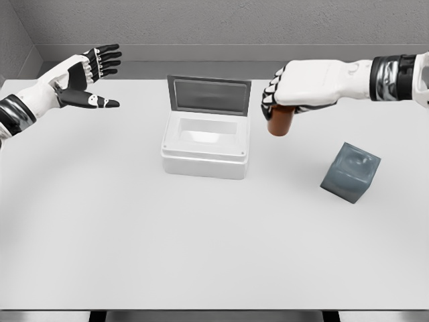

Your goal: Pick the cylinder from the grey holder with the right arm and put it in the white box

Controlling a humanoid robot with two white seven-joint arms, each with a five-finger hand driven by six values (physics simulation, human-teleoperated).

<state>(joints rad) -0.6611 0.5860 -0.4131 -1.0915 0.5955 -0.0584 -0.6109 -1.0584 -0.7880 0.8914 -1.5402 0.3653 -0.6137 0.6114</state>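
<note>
A brown-red cylinder (280, 123) hangs in the air with my right hand (281, 94) shut on its top. It is just right of the white box (205, 149), above the table. The box stands open, its grey-lined lid (208, 94) raised at the back and its inside bare. The grey holder (350, 172) sits tilted on the table to the lower right of the hand, with nothing in it. My left hand (99, 75) hovers at the far left with fingers spread, holding nothing.
The white table (134, 241) runs to a front edge near the bottom of the picture. A grey wall stands behind the table.
</note>
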